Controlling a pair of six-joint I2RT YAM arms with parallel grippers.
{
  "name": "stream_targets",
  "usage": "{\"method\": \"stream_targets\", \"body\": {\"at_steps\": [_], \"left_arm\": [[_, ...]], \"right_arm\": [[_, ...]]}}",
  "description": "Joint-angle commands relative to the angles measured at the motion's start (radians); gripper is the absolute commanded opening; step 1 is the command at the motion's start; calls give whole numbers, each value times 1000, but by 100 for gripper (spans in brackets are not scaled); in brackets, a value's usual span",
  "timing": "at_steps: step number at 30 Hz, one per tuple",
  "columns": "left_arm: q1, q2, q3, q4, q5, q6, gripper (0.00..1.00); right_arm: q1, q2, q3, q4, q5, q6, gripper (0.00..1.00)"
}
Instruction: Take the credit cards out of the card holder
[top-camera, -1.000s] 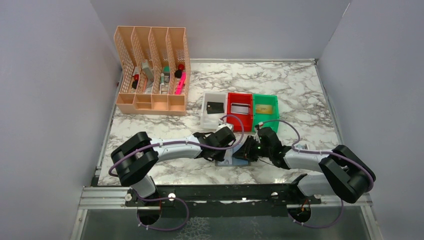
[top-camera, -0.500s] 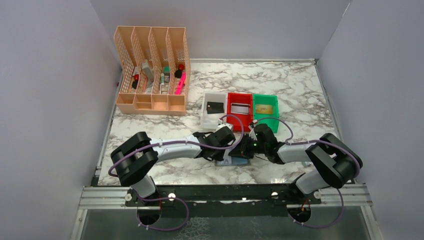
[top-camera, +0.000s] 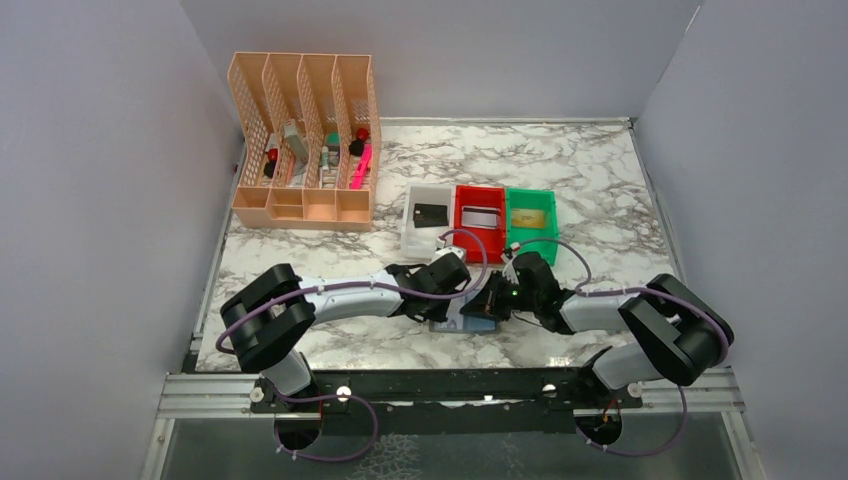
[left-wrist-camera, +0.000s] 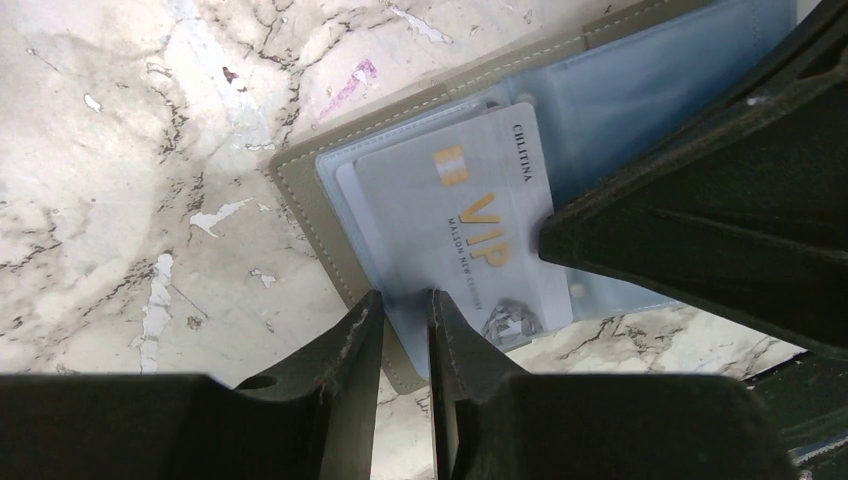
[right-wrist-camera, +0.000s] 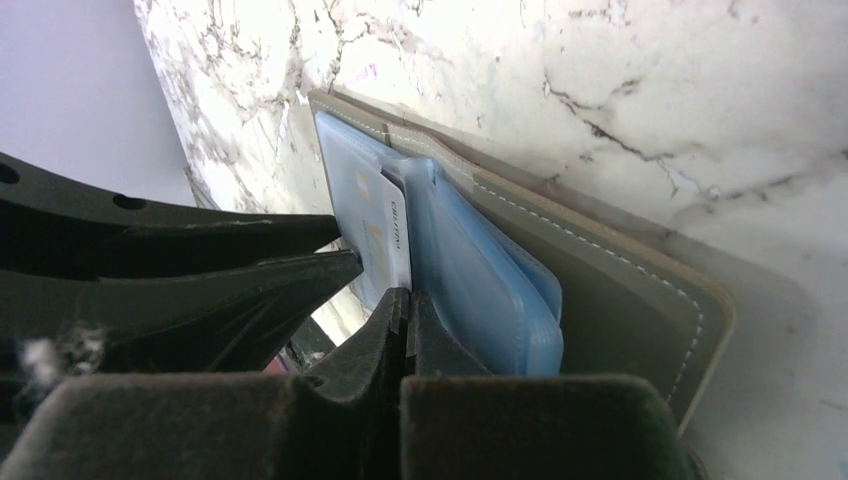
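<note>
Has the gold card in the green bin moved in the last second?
No. The gold card lies at the same spot inside the green bin, right of the red bin.

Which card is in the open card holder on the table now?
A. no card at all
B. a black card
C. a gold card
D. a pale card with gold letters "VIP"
D: the left wrist view shows a pale card with gold "VIP" lettering tucked inside the open card holder.
</note>
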Motion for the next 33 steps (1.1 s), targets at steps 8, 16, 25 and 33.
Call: {"method": "stream_targets", "body": {"at_steps": [8,16,25,33], "left_arm": [[-4,-4,-36,-63,-42,15,26],[-4,-2,-35,-62,-40,20,26],[-4,-6,-29,-56,-23,33,21],[-4,-5,-31,-50,-7,29,17]], "right_arm": [[-31,-77,-47,-63,21,1,1],[-51,-124,-36,-124,19,-32,1],[-51,-88,4,-155,4,-64,29],[-31,47,0,-47,-7,-25,30]]}}
